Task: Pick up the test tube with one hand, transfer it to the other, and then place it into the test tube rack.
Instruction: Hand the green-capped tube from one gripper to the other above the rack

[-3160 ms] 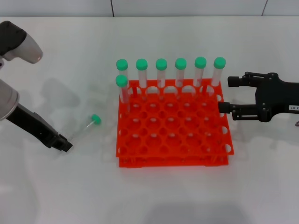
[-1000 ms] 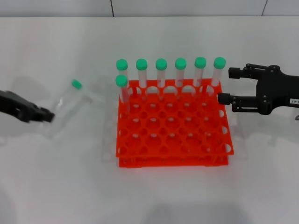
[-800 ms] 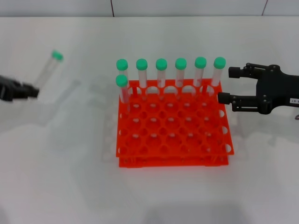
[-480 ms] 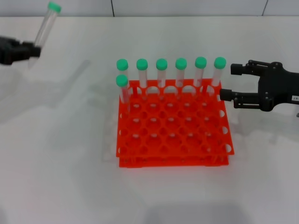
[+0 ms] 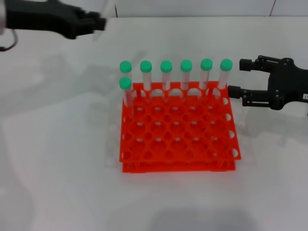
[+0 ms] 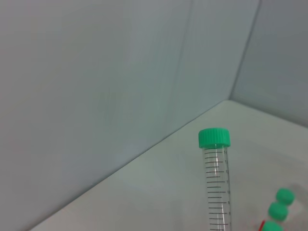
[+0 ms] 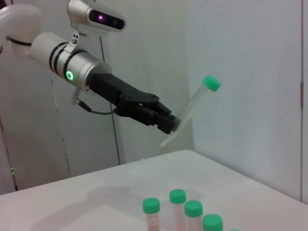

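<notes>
Two hands: the left hand (image 7: 169, 123) grips the test tube (image 7: 192, 108) aloft; the right hand (image 5: 236, 77), beside the test tube rack (image 5: 177, 130), gapes.

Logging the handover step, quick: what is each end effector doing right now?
Left end effector: closed on the test tube, raised above the table.
Right end effector: open, empty, beside the test tube rack.
</notes>
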